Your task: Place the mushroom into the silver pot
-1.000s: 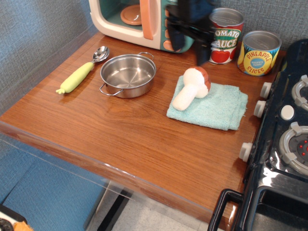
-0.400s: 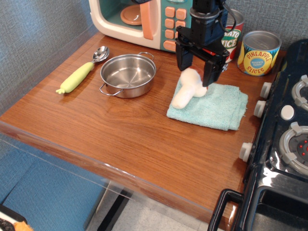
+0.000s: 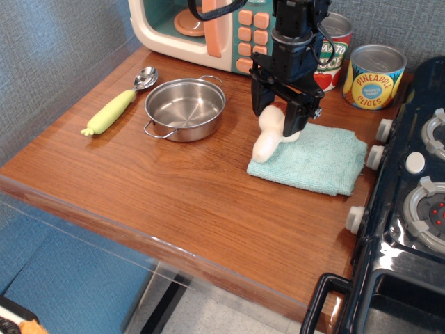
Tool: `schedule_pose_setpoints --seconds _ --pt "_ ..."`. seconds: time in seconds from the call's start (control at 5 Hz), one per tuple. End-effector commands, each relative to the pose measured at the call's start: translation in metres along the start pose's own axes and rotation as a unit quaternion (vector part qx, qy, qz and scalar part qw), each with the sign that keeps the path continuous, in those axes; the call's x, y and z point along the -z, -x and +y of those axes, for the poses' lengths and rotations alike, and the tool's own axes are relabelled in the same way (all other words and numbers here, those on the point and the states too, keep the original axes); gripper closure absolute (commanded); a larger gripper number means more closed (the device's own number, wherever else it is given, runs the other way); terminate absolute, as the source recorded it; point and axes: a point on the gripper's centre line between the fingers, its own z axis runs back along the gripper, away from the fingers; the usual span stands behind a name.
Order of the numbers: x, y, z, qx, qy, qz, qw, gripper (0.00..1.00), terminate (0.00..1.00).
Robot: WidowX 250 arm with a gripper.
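Right now the black fingers [image 3: 277, 113] straddle the cap end of the mushroom [image 3: 268, 136], closed against its sides; its white stem slants down onto the teal cloth [image 3: 313, 158] near the table's [image 3: 174, 202] right edge. Left of it, well apart, the silver pot [image 3: 185, 108] sits empty toward the back, a spoon [image 3: 118, 102] beside it near the left edge.

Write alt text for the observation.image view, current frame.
A black robot gripper straddles a plush mushroom lying on a teal cloth, fingers on either side of it. To the left on the wooden counter sit an empty silver pot and a yellow-green handled spoon; a toy microwave and two cans stand behind.
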Motion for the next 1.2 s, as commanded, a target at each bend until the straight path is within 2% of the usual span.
schedule_pose_setpoints --seconds 0.0,0.2,0.4,0.8,1.0 --pt "-0.03 -0.005 -0.002 0.017 -0.007 -0.039 0.9991 1.0 0.0" --pt "-0.069 -0.006 0.008 0.01 0.002 -0.092 0.9957 1.0 0.0" --pt "-0.094 0.003 0.031 -0.022 0.007 -0.114 0.9933 1.0 0.0" --pt "-0.075 0.043 0.099 -0.108 -0.028 -0.055 0.9922 1.0 0.0" --pt "-0.065 0.057 0.122 -0.134 -0.041 -0.031 0.9897 1.0 0.0"
